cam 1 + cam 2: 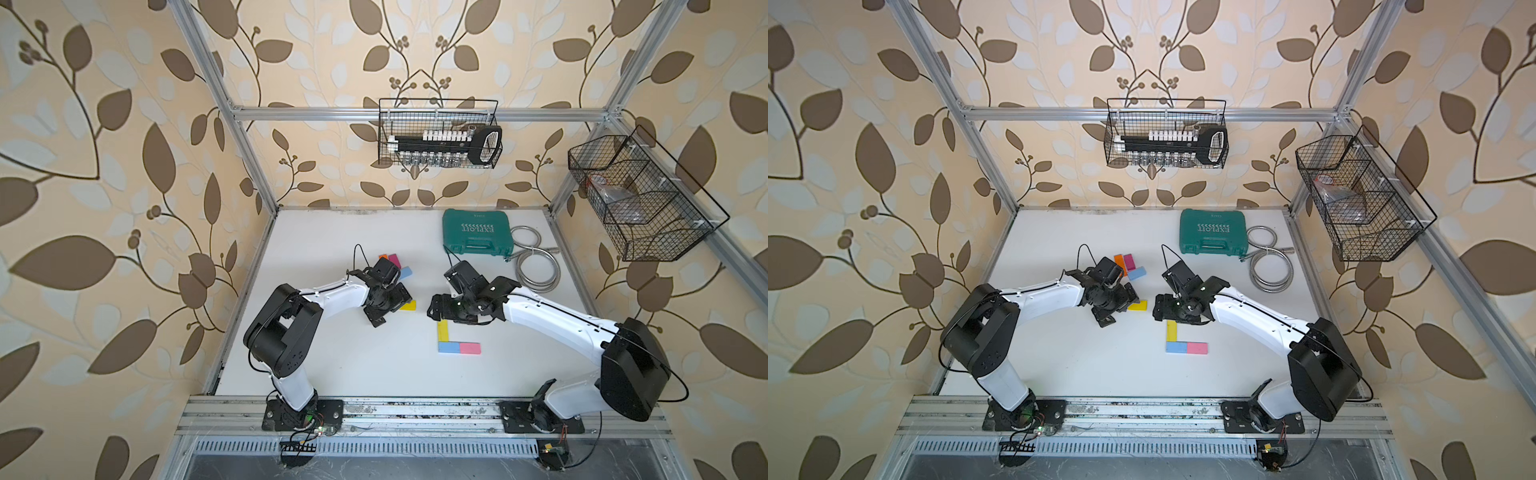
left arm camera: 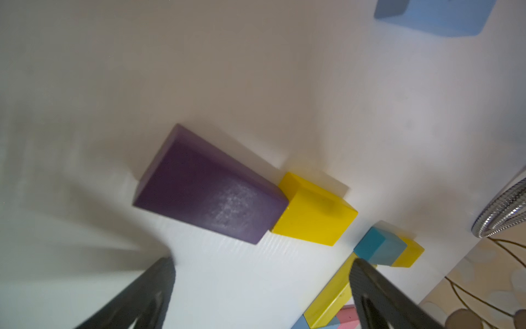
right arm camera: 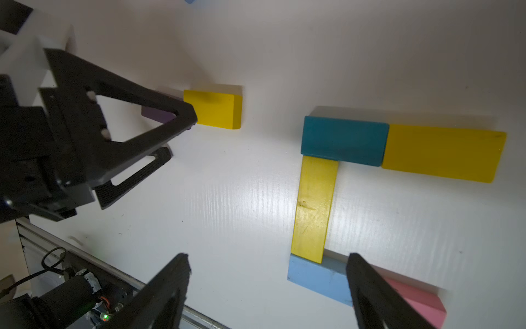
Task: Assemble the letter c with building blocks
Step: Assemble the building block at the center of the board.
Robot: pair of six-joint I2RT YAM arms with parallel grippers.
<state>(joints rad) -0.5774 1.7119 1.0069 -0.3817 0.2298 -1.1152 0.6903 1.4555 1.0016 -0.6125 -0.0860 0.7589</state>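
Teal block (image 3: 344,141) and long yellow bar (image 3: 444,153), end to end on the bench (image 3: 242,199) in the right wrist view, hide beneath the right arm (image 1: 540,316) in both top views. Left fingers (image 2: 153,290) and right fingers (image 3: 375,293) gape wide, empty.

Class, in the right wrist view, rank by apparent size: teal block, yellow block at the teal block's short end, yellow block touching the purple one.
1. Yellow block at the teal end
2. Teal block
3. Yellow block touching purple; distance may shrink it.
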